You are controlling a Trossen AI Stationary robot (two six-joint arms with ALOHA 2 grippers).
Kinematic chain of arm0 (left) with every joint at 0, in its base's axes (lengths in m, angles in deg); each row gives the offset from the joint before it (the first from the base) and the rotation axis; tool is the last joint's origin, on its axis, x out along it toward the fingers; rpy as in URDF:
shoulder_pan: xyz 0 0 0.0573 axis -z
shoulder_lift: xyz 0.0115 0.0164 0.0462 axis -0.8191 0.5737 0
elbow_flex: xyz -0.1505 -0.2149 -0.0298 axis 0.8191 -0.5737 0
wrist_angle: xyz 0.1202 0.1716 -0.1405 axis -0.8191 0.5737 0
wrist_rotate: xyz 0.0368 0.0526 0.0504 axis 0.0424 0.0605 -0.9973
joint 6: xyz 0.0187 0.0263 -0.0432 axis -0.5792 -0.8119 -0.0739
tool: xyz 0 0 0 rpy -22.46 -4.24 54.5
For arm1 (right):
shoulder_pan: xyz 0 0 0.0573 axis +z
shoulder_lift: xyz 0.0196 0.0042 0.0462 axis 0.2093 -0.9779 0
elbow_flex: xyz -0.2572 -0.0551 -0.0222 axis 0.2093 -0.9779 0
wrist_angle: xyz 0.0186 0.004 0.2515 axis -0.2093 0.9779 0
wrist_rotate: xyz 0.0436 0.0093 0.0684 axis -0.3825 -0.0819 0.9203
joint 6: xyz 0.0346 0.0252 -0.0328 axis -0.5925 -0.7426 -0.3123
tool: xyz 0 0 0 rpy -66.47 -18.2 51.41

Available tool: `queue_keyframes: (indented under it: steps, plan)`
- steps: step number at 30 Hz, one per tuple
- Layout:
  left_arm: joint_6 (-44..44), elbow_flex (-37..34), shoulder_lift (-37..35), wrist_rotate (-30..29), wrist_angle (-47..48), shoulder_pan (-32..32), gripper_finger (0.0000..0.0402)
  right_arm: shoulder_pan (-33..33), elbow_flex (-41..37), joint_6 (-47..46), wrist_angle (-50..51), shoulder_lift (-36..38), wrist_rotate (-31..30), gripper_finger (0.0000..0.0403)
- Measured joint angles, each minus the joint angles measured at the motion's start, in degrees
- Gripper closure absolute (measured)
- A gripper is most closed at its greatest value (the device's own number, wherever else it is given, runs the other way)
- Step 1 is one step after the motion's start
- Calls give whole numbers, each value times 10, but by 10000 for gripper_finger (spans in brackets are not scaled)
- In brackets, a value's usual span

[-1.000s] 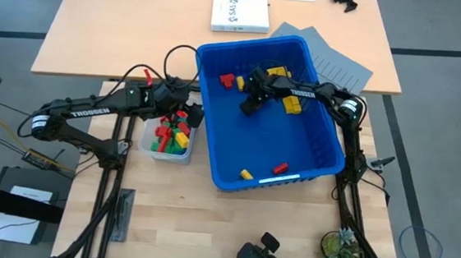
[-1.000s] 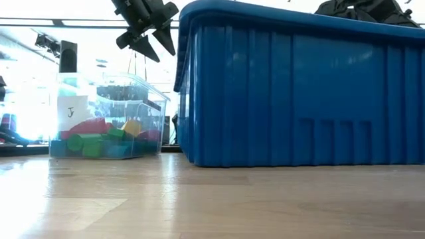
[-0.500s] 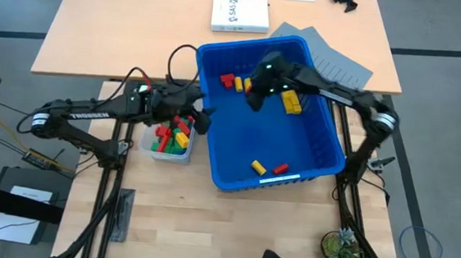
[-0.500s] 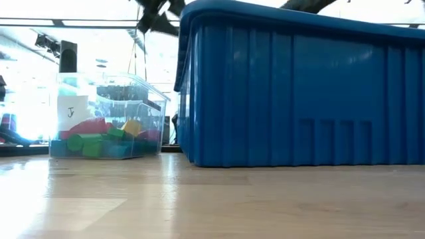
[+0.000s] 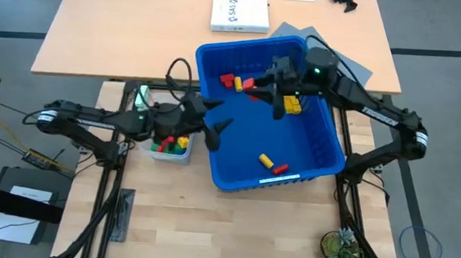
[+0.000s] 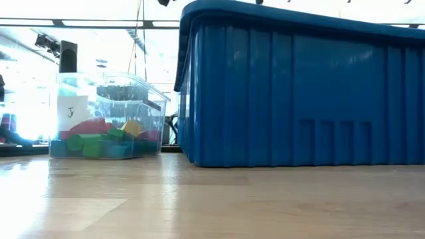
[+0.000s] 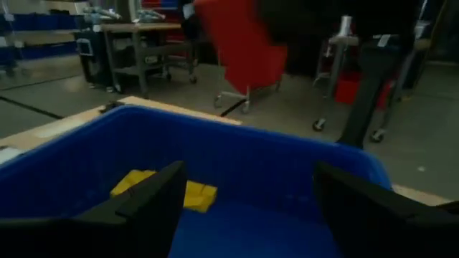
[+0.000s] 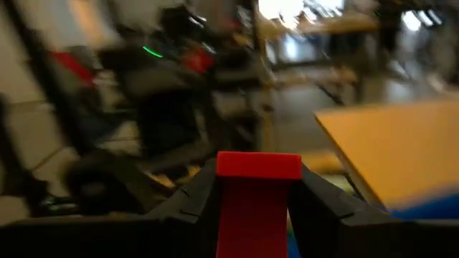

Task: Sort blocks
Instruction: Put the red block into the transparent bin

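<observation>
Loose blocks lie in the large blue bin (image 5: 327, 157): yellow ones (image 5: 292, 106), a red and yellow cluster (image 5: 231, 82), and a yellow (image 5: 266, 161) and a red one (image 5: 280, 167) near its front wall. My right gripper (image 5: 260, 88) hangs over the bin's far left part, shut on a red block (image 8: 258, 166). That block also shows in the left wrist view (image 7: 242, 41). My left gripper (image 5: 218, 120) stands open and empty at the bin's left wall, pointing into the bin. A clear tub (image 5: 168, 144) left of the bin holds several mixed blocks (image 6: 106, 139). My right gripper pinches the red block by two opposite sides (image 8: 258, 208) between its two fingers. The block's end (image 8: 258, 163) stands out past the fingertips. The fingers lie about level, pointing toward the table's left. The block is lifted clear, high above the bin's floor.
A white box (image 5: 240, 13) and grey sheets (image 5: 335, 59) lie on the far table behind the bin. Bare wood (image 5: 206, 226) runs along the near edge. In the low view the bin's tall wall (image 6: 299, 93) fills the right side.
My right gripper has risen out of the bin and tipped from pointing down to level. My left gripper has gone from above the tub toward the bin, risen a little and turned level. The loose yellow block near the bin's front has shifted toward the red one.
</observation>
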Motion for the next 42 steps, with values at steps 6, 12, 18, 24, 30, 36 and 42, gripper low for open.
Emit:
queue_keyframes:
  steps: [6, 12, 18, 24, 30, 36, 42]
  plan:
    - [4, 0, 35, 43, -109, 6, 92, 69, 0, 38, -46, 2, 23, 276]
    - [-2, 0, 40, 101, -160, 6, 92, 113, 0, 75, -45, -8, 23, 276]
    - [-4, -1, 40, 155, -172, 6, 92, 125, 1, 92, -53, -13, 22, 276]
    - [-4, 0, 40, 185, -162, 7, 92, 116, -1, 103, -50, -13, 13, 276]
    - [-17, 0, 40, 183, -163, 7, 92, 109, -1, 94, -55, -15, 23, 276]
    - [-27, 0, 40, 179, -184, 5, 93, 128, 0, 97, -65, -23, 29, 276]
    - [-34, 0, 40, 199, -189, 5, 136, 132, 0, 90, -75, -37, 31, 276]
